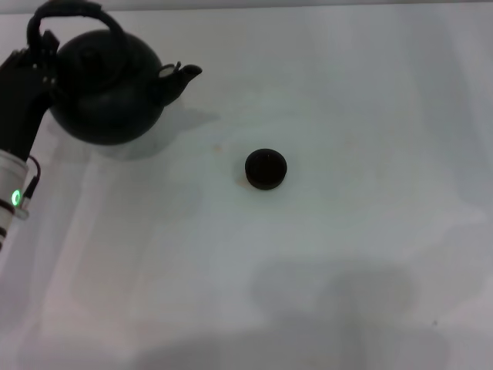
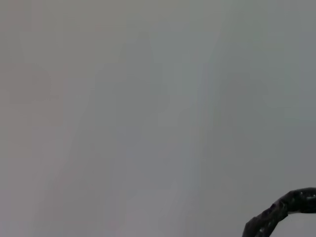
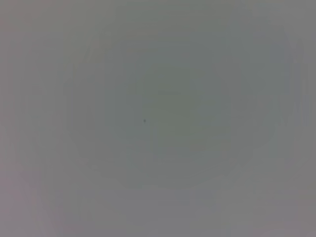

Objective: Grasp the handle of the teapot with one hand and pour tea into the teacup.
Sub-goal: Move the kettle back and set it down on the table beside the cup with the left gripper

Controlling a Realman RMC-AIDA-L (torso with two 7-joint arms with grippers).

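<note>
Three cameras, little overlap

My head camera is looking down on the table (image 1: pixel 347 254); the left wrist is catching only the handle (image 2: pixel 281 210), shared with it; the right is facing bare surface

Teapot (image 1: pixel 108 89) was held up over table's (image 1: pixel 347 254) 10 o'clock corner, spout aimed toward 3 o'clock. Left gripper (image 1: pixel 38 58) crowded handle (image 1: pixel 65 15) from 9 o'clock side. Teacup (image 1: pixel 266 169) sat alone near centre, well apart from teapot. Bare surface lay between them and all around cup.
</note>
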